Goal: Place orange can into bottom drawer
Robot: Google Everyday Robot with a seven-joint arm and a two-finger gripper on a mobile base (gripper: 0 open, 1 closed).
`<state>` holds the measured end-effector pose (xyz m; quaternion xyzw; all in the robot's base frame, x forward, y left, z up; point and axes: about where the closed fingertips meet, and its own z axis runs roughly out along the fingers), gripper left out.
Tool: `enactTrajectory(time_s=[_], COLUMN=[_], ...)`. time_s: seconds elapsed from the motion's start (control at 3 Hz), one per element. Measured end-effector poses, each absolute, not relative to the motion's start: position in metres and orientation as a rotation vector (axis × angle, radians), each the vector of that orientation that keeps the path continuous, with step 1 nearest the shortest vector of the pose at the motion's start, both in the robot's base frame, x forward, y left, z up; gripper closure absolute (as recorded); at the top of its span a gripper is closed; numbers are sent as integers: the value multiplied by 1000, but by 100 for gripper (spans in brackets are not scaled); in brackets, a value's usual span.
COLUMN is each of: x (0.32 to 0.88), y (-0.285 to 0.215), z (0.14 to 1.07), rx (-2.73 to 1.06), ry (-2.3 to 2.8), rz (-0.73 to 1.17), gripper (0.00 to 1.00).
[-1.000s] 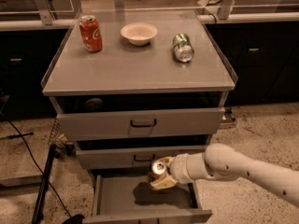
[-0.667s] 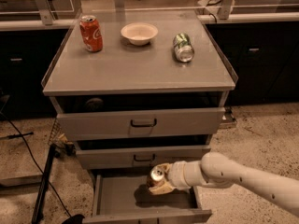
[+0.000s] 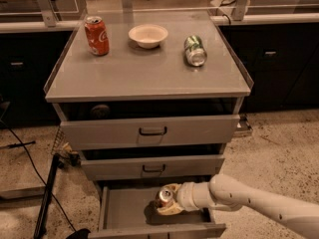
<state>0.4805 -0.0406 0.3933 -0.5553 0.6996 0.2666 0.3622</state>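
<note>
The bottom drawer (image 3: 124,208) is pulled open at the foot of the grey cabinet, showing a flat grey floor. My gripper (image 3: 168,201) reaches in from the right on a white arm and is shut on the orange can (image 3: 163,197). The can is tilted, its silver top facing up and left, and it hangs low over the middle of the drawer floor. A shadow lies under it.
On the cabinet top (image 3: 149,73) stand a red can (image 3: 96,35), a white bowl (image 3: 148,35) and a green can (image 3: 195,50) lying on its side. The two upper drawers (image 3: 152,131) are partly open. A black cable and a stand (image 3: 47,198) are on the floor at left.
My gripper has moved down and a little left with the orange can, lowering it deeper into the open bottom drawer.
</note>
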Motion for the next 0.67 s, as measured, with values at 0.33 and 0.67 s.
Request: enactTrajectory(time_s=[0.33, 0.67], x=[486, 496], y=[-49, -55], z=[369, 334], rx=[-1441, -1465], ry=[1771, 1727], rz=[657, 624], gripper=[100, 100])
